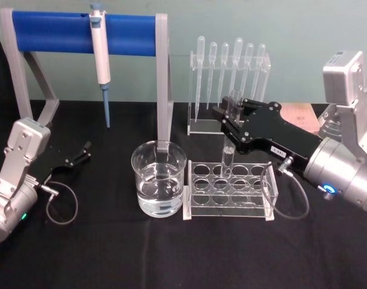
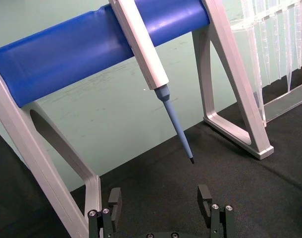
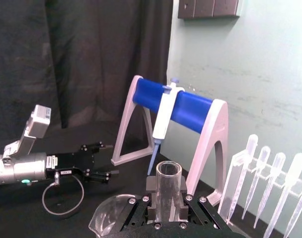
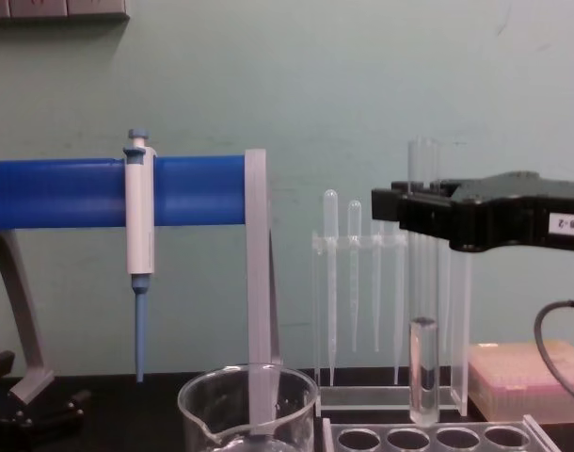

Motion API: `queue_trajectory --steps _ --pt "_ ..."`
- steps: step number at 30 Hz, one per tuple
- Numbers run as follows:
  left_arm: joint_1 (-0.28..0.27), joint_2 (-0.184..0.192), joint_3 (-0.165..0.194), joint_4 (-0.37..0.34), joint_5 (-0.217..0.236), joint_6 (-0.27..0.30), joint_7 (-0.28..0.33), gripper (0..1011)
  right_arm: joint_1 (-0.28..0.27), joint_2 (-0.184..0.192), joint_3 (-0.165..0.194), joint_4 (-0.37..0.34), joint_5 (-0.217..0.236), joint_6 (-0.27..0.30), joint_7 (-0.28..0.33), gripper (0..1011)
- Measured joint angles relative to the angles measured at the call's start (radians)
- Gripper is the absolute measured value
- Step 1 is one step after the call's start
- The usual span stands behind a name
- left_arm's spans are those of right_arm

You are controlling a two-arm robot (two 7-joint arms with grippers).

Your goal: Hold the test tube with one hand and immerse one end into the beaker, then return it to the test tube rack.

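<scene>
The test tube [image 1: 229,153] stands upright with my right gripper [image 1: 230,118] shut on its upper part, the rim poking out above the fingers. In the chest view the test tube [image 4: 422,367] hangs with its round bottom just above the clear rack [image 4: 428,438], right of the beaker [image 4: 249,405]. The beaker [image 1: 159,178] holds some water and sits left of the rack [image 1: 228,191]. The right wrist view looks down on the tube's rim [image 3: 169,172] between the pads, the beaker's rim [image 3: 107,220] below it. My left gripper [image 1: 80,154] rests open at the far left.
A white-and-blue micropipette [image 1: 101,57] hangs on a blue bar stand [image 1: 57,31] at the back left. A stand of plastic pipettes [image 1: 229,66] is behind the rack. A pink box [image 4: 527,377] sits at the right. A cable loops by the rack's right end [image 1: 289,201].
</scene>
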Motion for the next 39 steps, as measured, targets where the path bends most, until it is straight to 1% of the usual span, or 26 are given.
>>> queue_trajectory --steps 3,10,39 --pt "0.0 0.0 0.0 0.0 0.0 0.0 0.0 1000 -0.004 -0.001 0.009 -0.014 -0.004 -0.001 0.005 226" --pt "0.0 0.0 0.0 0.0 0.0 0.0 0.0 1000 -0.016 -0.01 0.027 -0.02 -0.004 -0.01 0.006 226" --pt "0.0 0.0 0.0 0.0 0.0 0.0 0.0 1000 -0.013 -0.008 0.023 -0.02 -0.004 -0.007 0.007 226"
